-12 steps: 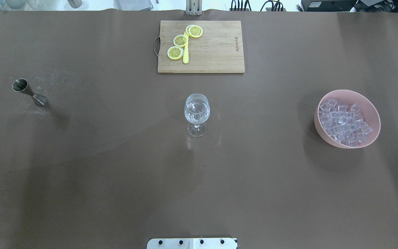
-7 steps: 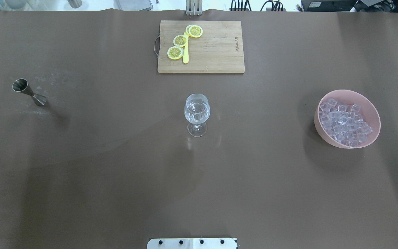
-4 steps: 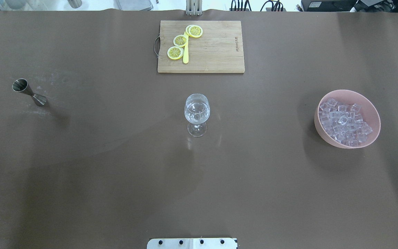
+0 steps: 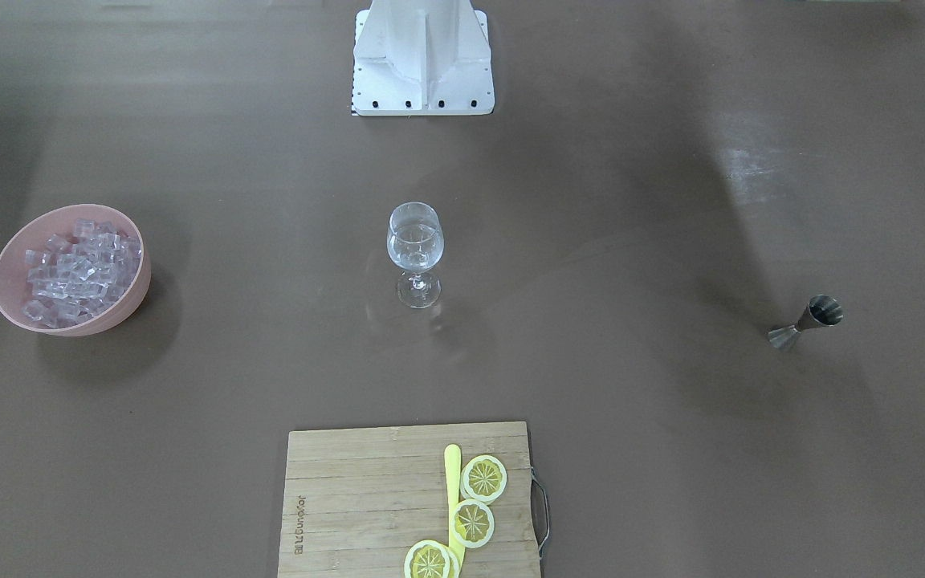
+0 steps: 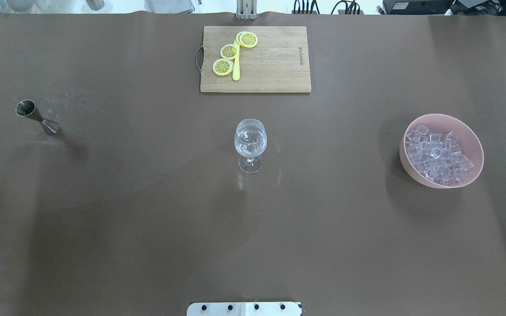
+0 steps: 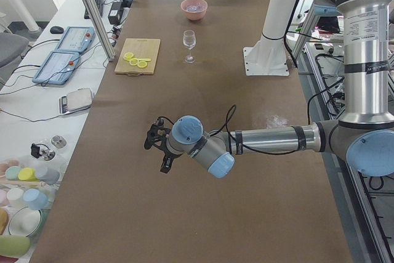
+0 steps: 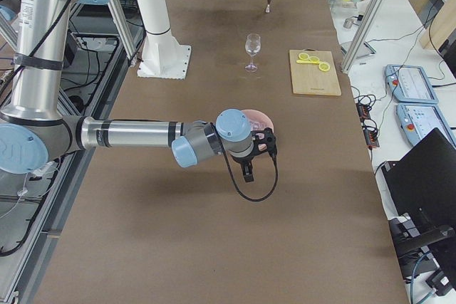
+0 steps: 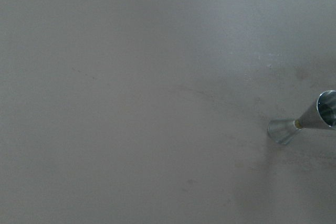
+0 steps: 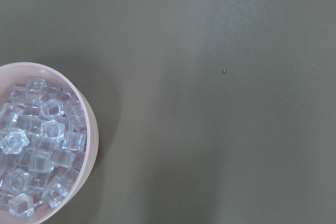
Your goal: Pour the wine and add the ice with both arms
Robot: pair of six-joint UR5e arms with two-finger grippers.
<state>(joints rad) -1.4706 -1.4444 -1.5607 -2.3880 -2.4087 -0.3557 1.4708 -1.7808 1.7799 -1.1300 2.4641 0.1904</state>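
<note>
Overhead exterior shows one wine glass (image 5: 250, 145) mid-surface (image 5: 125, 228). Well to its left stands one steel jigger (image 5: 37, 117). Well to its right, one pink bowl (image 5: 470, 138) holds the ice (image 5: 437, 156), many clear cubes. Beyond the glass lies one wooden board (image 5: 275, 66) with four lemon slices (image 5: 223, 66) and one yellow knife (image 5: 236, 72). A faint level line inside the glass may be the wine (image 4: 414, 245). Two arms reach out level above the surface. The left arm (image 6: 271, 140) is left of the glass, the left fingers (image 6: 165, 165) pointing down. The right arm (image 7: 128, 133) is right of it, the right fingers (image 7: 247, 172) to the right of the bowl. Both pairs are spread.
</note>
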